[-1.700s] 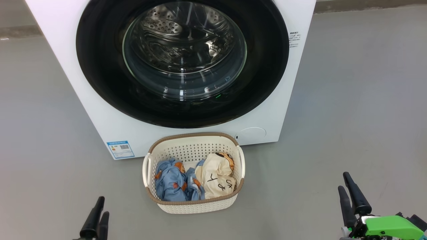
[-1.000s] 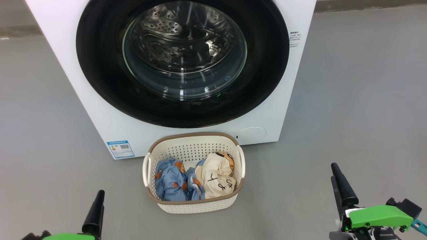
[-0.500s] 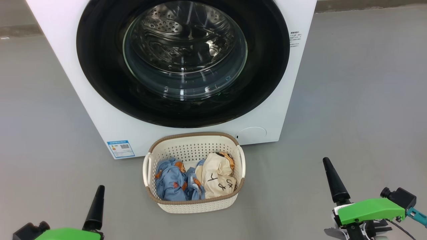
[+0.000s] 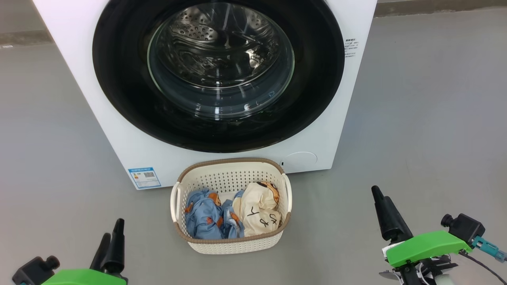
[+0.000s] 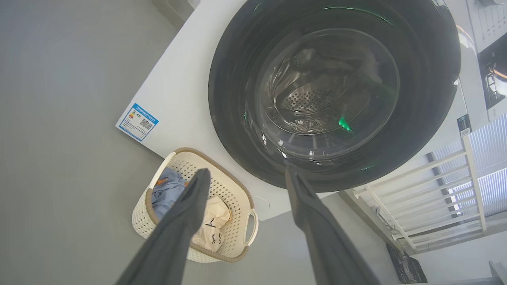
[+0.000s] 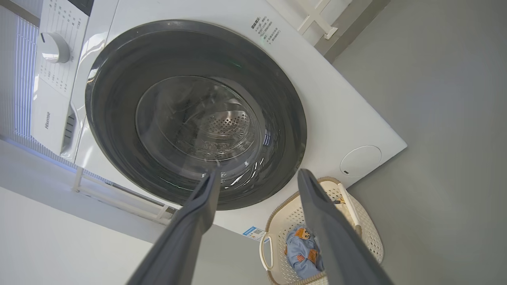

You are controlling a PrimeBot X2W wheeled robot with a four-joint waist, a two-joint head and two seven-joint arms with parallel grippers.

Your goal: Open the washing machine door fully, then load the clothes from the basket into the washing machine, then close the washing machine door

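The door (image 4: 119, 79) is shut on the machine (image 4: 71, 39). The basket (image 4: 231, 245) sits on the floor (image 4: 416, 118) before it, holding the clothes (image 4: 222, 215). The left tool (image 4: 111, 231) and right tool (image 6: 257, 173) gape wide, empty.

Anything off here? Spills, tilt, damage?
Nothing stands out. The washing machine door sits shut, the basket stands upright on the floor before it with the clothes inside, and the left gripper and right gripper are open and empty.
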